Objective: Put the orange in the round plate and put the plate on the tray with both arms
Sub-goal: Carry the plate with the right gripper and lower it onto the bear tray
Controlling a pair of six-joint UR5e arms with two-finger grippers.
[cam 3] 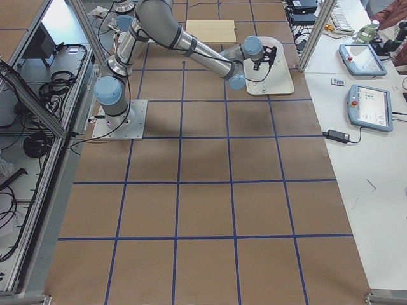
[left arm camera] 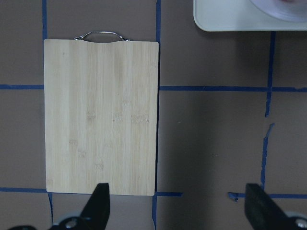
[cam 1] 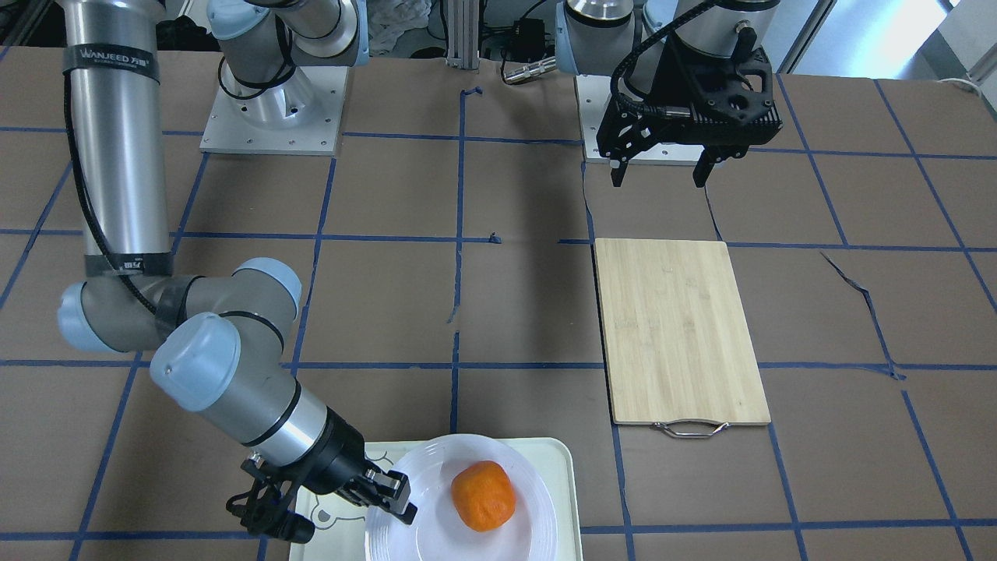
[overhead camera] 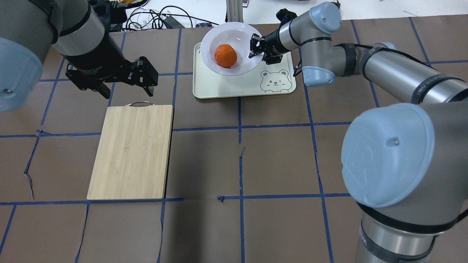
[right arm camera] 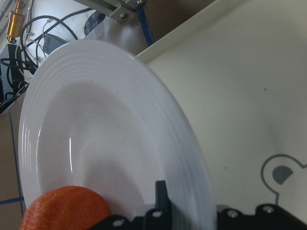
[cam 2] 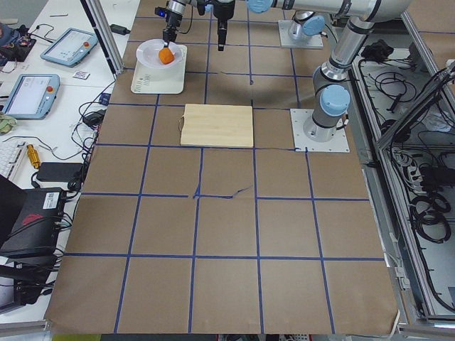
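Across the brown-papered table (overhead camera: 278, 164), ruled into squares by blue tape, the two arms took up the most room. The right arm (overhead camera: 398, 73) reached out long to the far side. The left arm (overhead camera: 73, 25) stood high over its own half.

On the left arm's side lay a bamboo cutting board (overhead camera: 131, 151), flat, its metal handle (overhead camera: 139, 104) at the end away from the robot. It was well apart from the tray (overhead camera: 234, 87), which sat at the far edge of the table, the bear face (overhead camera: 274, 81) in its corner toward the right arm.

The round plate (overhead camera: 212, 40) was over the tray. In the overhead view its far rim passed beyond the tray's far edge. Whether its underside touched the tray could not be told.

The left gripper (overhead camera: 128, 91) hung in the air with its fingers spread wide and nothing between them. Its wrist view looked straight down on the board.

The right gripper (overhead camera: 256, 49) pinched the plate's rim on the side nearest the bear face, with one finger (right arm camera: 160, 191) lying inside the rim.

The orange (overhead camera: 225, 55) sat in the plate's well, just beside that gripper and not touching it.
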